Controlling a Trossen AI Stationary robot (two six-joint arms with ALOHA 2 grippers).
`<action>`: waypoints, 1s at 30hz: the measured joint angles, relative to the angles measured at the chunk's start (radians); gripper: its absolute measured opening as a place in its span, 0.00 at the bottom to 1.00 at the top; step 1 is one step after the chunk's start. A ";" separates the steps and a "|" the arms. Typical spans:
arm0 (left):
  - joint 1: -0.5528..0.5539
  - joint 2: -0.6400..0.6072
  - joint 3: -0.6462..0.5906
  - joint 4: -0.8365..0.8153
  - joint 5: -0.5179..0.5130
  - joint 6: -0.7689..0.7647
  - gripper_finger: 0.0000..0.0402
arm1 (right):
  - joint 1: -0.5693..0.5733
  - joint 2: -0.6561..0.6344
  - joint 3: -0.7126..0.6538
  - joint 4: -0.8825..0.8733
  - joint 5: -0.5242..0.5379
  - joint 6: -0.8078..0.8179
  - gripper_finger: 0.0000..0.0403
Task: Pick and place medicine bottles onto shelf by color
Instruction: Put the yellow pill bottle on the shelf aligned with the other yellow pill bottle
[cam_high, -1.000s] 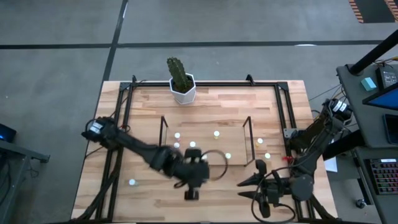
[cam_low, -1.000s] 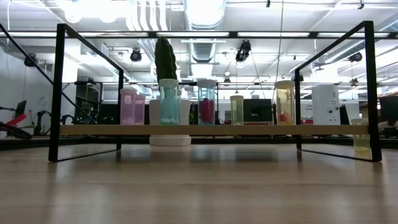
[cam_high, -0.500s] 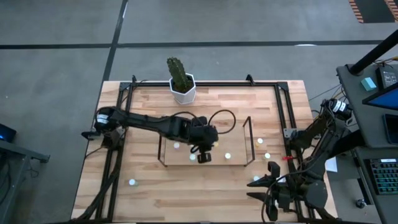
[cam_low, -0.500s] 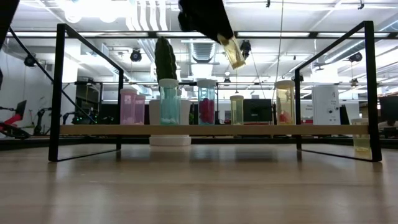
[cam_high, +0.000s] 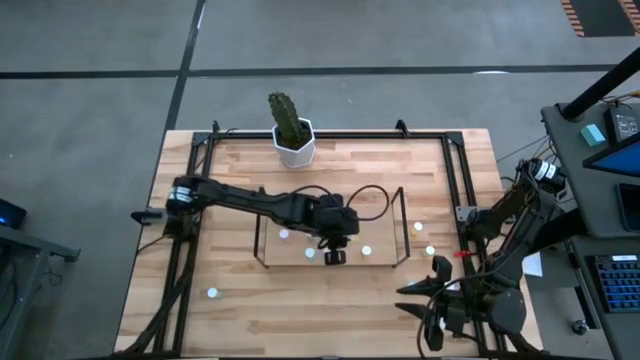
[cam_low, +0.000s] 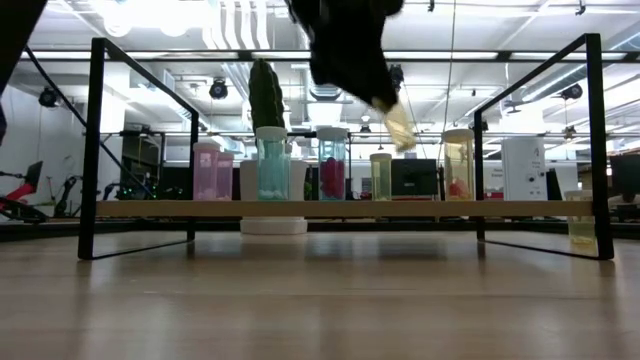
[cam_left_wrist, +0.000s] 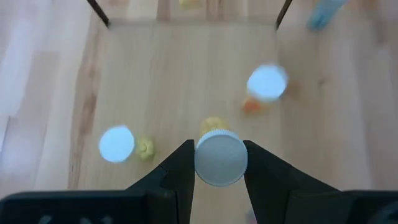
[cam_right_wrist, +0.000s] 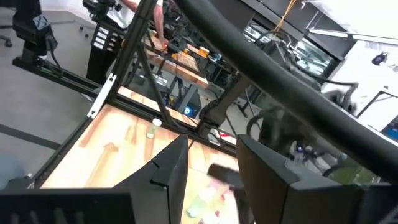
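Left pincer (cam_left_wrist: 218, 163) grasping a light, rigid, slick bottle (cam_left_wrist: 221, 157) by its cap above the shelf (cam_high: 330, 262); right pincer (cam_right_wrist: 212, 163) released.

Hidden and blurred parts

The left gripper (cam_low: 385, 95) runs off the low view's top; its yellowish bottle (cam_low: 399, 127) is motion-blurred.

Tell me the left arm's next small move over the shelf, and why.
Probably lower straight down. The left gripper grips a yellowish bottle by its cap, hanging tilted above the shelf, between the standing yellow bottles.
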 joint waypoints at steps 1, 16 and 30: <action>0.003 0.017 0.011 -0.020 -0.004 0.010 0.25 | -0.001 0.000 0.000 0.001 0.000 0.000 0.32; 0.017 0.055 0.030 -0.048 -0.044 0.013 0.25 | -0.001 0.000 0.000 -0.001 -0.003 -0.008 0.32; 0.013 0.057 0.022 -0.049 0.043 -0.062 0.25 | 0.000 0.000 0.000 -0.001 -0.003 -0.023 0.32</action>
